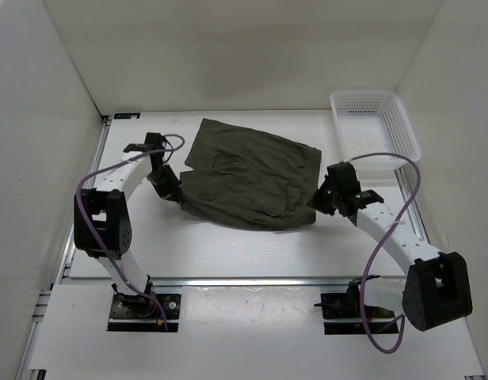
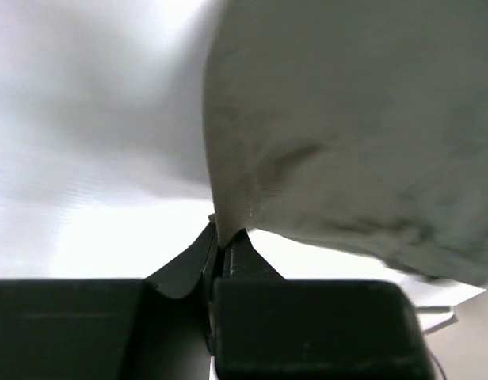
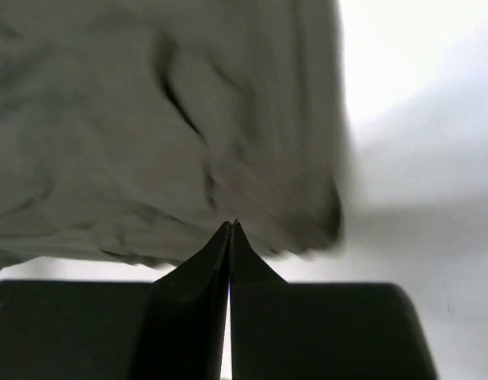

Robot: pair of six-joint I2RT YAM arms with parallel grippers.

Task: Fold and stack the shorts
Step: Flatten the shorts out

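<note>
The dark olive-green shorts (image 1: 252, 176) lie spread across the middle of the white table, partly folded over themselves. My left gripper (image 1: 174, 195) is at their near left corner. In the left wrist view it (image 2: 225, 239) is shut on a corner of the shorts (image 2: 347, 134), which hang off the table surface. My right gripper (image 1: 318, 203) is at the near right corner. In the right wrist view it (image 3: 231, 226) is shut with its tips above the near edge of the shorts (image 3: 149, 127), which look blurred.
A white plastic basket (image 1: 398, 127) stands at the back right corner. White walls enclose the table on the left, back and right. Purple cables loop off both arms.
</note>
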